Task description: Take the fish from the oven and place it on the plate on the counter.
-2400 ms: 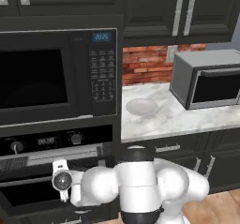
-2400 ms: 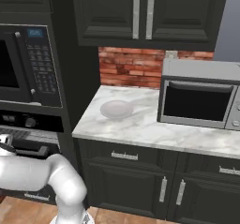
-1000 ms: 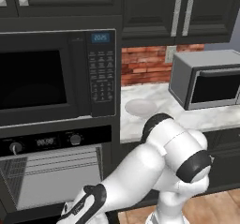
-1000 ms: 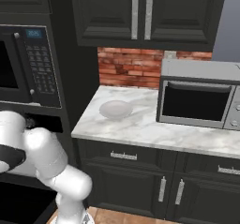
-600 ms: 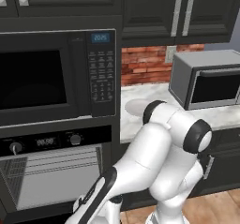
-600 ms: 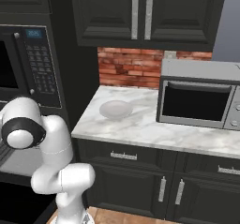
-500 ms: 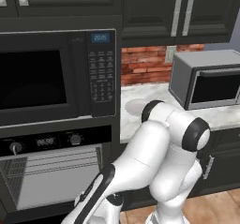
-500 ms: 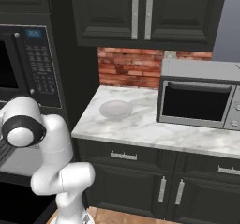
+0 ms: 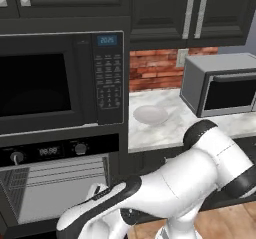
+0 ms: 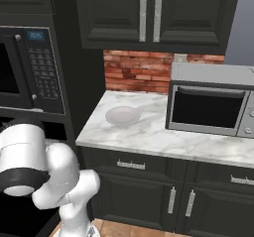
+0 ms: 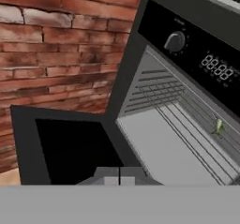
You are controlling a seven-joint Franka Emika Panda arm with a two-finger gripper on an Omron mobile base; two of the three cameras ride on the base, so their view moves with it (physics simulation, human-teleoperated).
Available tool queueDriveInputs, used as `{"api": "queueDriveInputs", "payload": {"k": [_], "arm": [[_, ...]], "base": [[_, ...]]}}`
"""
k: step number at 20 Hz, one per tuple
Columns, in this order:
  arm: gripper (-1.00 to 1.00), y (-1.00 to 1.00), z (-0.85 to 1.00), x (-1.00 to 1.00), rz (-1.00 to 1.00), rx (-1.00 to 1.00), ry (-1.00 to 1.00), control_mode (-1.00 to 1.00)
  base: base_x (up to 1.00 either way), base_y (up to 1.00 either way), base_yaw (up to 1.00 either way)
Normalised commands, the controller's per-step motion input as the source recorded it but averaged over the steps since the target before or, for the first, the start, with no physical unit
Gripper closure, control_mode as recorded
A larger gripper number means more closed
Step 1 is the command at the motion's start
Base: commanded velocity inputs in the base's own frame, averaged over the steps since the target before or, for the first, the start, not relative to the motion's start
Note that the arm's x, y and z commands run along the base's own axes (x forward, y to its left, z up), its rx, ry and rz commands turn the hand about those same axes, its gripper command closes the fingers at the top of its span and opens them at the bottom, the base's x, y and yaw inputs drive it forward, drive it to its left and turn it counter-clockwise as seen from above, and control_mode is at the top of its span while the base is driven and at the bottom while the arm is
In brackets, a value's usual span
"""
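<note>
Arm has swung lower toward the oven (image 9: 55, 193) (door open).

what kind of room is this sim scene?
A rendered home kitchen, by the look of it: a built-in oven standing open, a marble counter with a plate on it, and a grey microwave.

A black built-in oven (image 9: 55, 183) is being shown with pale grey walls and silver wire racks inside, under a black control band with a light digital display. A tiny yellowish olive-green fish (image 11: 218, 126) is being seen on a rack. A round pale grey-white translucent plate (image 9: 150, 115) is being carried by a white-grey veined marble worktop (image 10: 149, 134), over dark cabinets with silver handles (image 10: 131, 165). Red-brown brickwork (image 10: 136, 72) is being displayed behind a grey box microwave (image 10: 211, 99).
</note>
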Motion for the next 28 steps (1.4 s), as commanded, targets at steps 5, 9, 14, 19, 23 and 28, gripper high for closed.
{"api": "queueDriveInputs", "payload": {"k": [5,9,14,19,23,28], "arm": [[1.0,0.15,0.26,-0.03,-0.6,0.0,-0.66,-1.0],[1.0,0.44,0.63,-0.06,-0.51,0.04,-0.4,-1.0],[1.0,0.07,0.89,-0.12,-0.4,0.06,-0.31,-1.0],[1.0,0.0,1.0,-0.39,-0.31,0.0,-0.59,-1.0],[1.0,-0.06,1.0,-0.41,-0.29,0.0,-0.6,-1.0],[1.0,-0.17,1.0,-0.37,-0.29,0.0,-0.34,-1.0]], "base": [[0.0,0.0,0.0],[0.0,0.0,0.0],[0.0,0.0,0.0],[0.0,0.0,0.0],[0.0,0.0,0.0],[0.0,0.0,0.0]]}}
